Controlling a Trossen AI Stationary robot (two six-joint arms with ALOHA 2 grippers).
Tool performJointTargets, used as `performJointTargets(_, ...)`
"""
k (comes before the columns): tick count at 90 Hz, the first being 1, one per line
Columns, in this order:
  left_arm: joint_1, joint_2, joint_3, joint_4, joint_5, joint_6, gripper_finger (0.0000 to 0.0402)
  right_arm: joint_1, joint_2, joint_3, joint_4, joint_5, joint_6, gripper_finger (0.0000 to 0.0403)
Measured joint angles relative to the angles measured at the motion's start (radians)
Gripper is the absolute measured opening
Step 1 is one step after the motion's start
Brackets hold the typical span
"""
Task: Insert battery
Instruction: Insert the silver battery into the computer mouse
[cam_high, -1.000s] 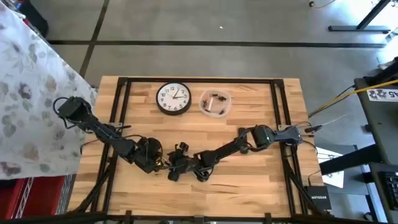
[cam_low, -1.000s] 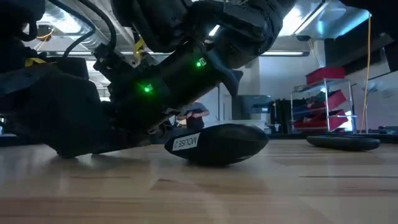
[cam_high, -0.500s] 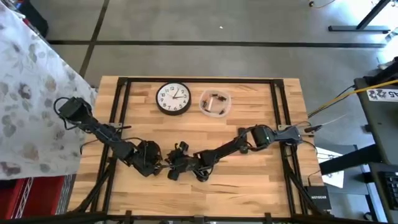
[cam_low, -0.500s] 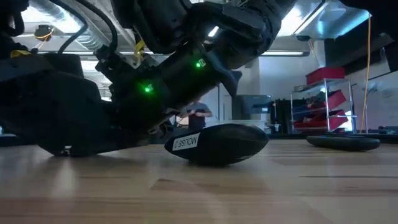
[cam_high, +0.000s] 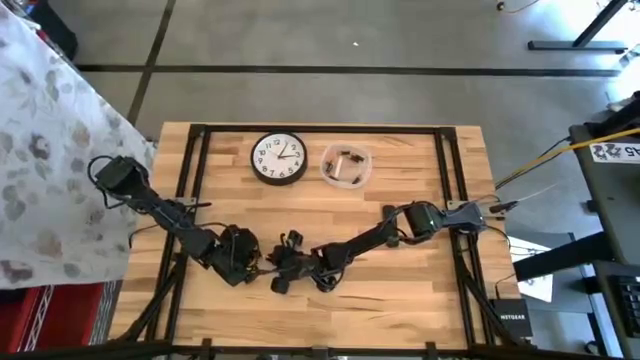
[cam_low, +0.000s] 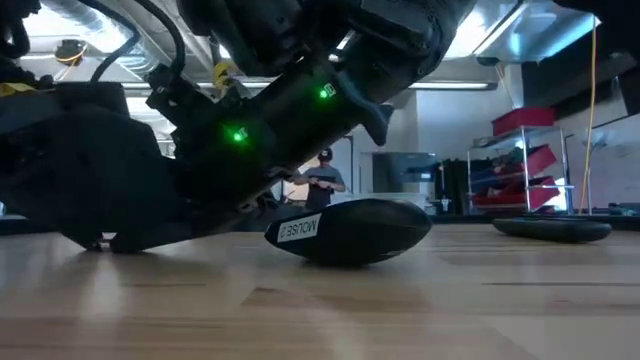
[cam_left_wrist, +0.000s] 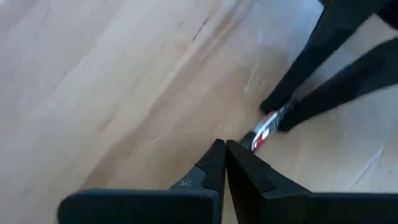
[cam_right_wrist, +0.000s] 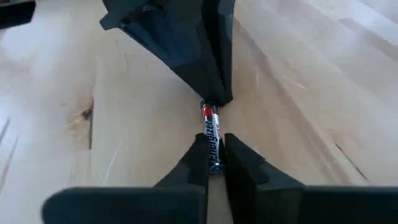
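Since a second ago the left gripper (cam_high: 255, 268) has eased a little to the left, away from the right gripper (cam_high: 283, 270), while the mouse (cam_low: 350, 230) and the far objects have stayed put. Both grippers sit low over the near middle of the wooden table (cam_high: 400, 290). In the right wrist view the right gripper's fingers (cam_right_wrist: 239, 167) are narrowed around a battery (cam_right_wrist: 211, 135), clamping its near end; the battery points at the tips of the left gripper, which meet its far end. In the left wrist view the left gripper's fingers (cam_left_wrist: 245, 167) are pressed together with nothing between them, their tips just beside the battery (cam_left_wrist: 266, 127), which the right gripper's dark fingers hold from the other side. In the low view the black mouse rests on the table just in front of the arms, a white label on its side. Farther back, near the far edge, a round wall clock (cam_high: 279, 158) lies face up, and just right of it stands a clear bowl (cam_high: 346, 165) with small parts inside. A person (cam_low: 325, 182) stands in the room beyond the table.
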Motion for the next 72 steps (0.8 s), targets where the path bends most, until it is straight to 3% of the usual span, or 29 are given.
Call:
performJointTargets(28,0.0,-0.012,-0.001,-0.031,-0.035,0.034,0.0,0.045,-0.182,-0.006,-0.365,0.042,0.041,0.0005)
performJointTargets(42,0.001,-0.012,-0.002,0.053,-0.052,0.129,0.0,0.105,-0.315,-0.004,-0.545,0.05,0.124,0.0005)
performJointTargets(57,0.012,-0.011,-0.002,0.229,-0.08,0.262,0.0,0.161,-0.426,0.0,-0.772,-0.13,0.391,0.0005)
performJointTargets(72,0.066,0.021,-0.001,0.443,-0.184,0.464,0.0,0.183,-0.399,-0.003,-0.951,-0.263,0.633,0.0005)
